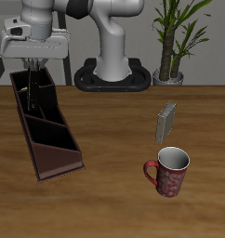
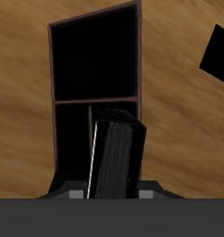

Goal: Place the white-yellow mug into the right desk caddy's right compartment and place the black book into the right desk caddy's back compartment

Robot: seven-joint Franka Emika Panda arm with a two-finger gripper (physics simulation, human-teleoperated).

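Dark red mug point(image 1: 168, 172), grey book point(image 1: 166, 121), possibly potted plant point(image 1: 174, 37).

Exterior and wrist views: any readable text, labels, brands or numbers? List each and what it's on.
None readable in either view.
Black book, held in the pincer: plain cover, no title.
Right desk caddy: plain, no label.
Grey patterned book: cover pattern too small to tell whether it holds any letters.
Dark red patterned mug: mottled pattern only, no words.
Robot arm: no legible marking.
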